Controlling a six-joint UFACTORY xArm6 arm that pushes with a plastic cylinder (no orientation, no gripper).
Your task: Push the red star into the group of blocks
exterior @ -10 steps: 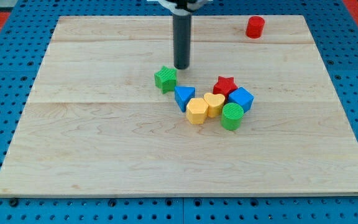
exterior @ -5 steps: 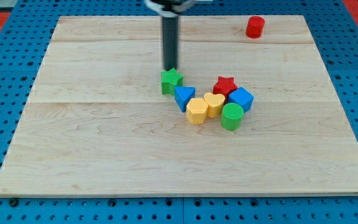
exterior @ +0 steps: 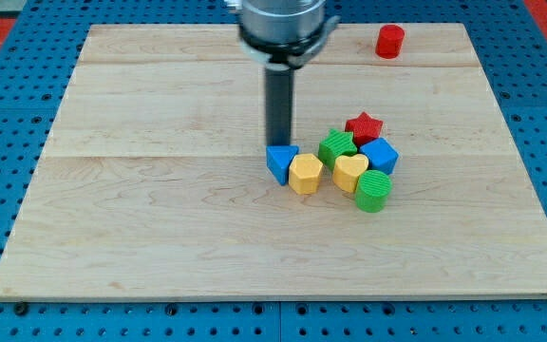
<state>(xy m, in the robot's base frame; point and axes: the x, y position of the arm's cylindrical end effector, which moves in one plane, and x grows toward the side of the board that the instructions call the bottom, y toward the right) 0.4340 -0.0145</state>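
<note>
The red star (exterior: 365,126) sits at the top right of a tight group of blocks, touching the green star (exterior: 337,147) and the blue cube (exterior: 380,155). The group also holds a blue triangle (exterior: 279,162), a yellow hexagon (exterior: 305,174), a yellow heart (exterior: 350,173) and a green cylinder (exterior: 373,191). My tip (exterior: 278,145) stands at the top edge of the blue triangle, at the group's left end, well left of the red star.
A red cylinder (exterior: 389,41) stands alone near the top right of the wooden board (exterior: 160,218). Blue pegboard surrounds the board on all sides.
The green star moved right, from left of the blue triangle into the group beside the red star. The red star, blue cube, heart and green cylinder shifted right. My tip moved across to the triangle.
</note>
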